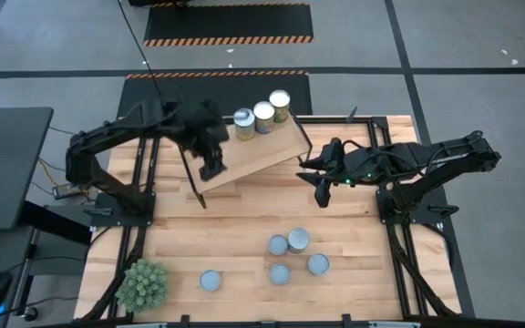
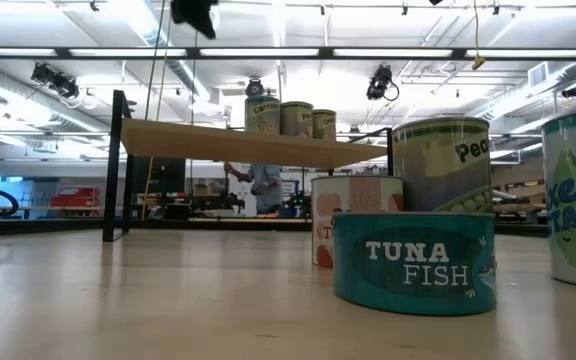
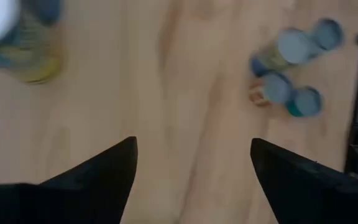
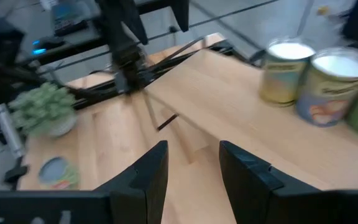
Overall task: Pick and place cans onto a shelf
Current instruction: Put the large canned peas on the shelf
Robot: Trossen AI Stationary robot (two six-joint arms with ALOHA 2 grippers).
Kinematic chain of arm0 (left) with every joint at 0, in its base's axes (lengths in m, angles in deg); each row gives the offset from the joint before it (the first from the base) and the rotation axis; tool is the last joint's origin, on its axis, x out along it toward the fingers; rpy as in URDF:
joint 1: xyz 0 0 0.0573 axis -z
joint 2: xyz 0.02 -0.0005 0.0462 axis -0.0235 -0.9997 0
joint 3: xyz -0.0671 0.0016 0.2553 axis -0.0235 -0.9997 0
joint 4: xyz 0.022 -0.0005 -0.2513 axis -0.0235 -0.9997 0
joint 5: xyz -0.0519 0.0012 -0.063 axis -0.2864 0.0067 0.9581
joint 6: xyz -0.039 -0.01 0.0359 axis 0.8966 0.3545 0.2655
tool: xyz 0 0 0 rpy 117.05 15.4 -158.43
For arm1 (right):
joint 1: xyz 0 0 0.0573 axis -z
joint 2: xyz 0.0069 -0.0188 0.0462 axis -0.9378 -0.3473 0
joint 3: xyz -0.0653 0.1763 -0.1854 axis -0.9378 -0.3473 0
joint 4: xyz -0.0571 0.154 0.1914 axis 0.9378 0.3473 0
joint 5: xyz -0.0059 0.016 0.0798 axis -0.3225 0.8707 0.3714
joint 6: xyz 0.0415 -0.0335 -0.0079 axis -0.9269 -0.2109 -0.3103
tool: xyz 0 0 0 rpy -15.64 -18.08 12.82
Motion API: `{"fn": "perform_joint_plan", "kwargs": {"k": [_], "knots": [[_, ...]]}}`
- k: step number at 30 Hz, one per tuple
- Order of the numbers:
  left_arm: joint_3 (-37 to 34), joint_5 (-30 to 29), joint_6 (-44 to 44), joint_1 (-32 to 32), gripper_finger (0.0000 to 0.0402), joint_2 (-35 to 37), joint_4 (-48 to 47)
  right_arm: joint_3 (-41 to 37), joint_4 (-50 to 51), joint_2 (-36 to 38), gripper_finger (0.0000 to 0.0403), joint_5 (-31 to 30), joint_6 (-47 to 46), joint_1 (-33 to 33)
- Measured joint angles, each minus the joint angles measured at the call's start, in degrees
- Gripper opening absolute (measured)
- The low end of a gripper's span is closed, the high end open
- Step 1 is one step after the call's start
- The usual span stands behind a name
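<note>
1. Three cans (image 1: 263, 116) stand in a row on the far end of the shelf (image 1: 253, 150).
2. Four more cans (image 1: 294, 253) sit close together on the tabletop (image 1: 235, 228), and one can (image 1: 211, 281) sits alone near the green plant (image 1: 143, 284).
3. The left pincer (image 1: 210, 169) hangs over the shelf's near end, spread wide and holding nothing.
4. The right pincer (image 1: 322, 194) waits beside the shelf, partly spread and empty.

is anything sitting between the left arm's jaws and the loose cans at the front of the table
Nothing visible. The left gripper hangs over the shelf, jaws open and empty. Between it and the four clustered cans and the lone can lies only bare table. The plant sits off to the side.
</note>
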Motion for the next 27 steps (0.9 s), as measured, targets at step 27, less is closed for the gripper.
{"fn": "perform_joint_plan", "kwargs": {"k": [27], "knots": [[-0.17, -27.13, 15.9, 37.31, 0.0213, 0.87, -3.85, 2.05, -6.57, -9.46, 0.0151, 9.36, -6.57, -5.8]]}}
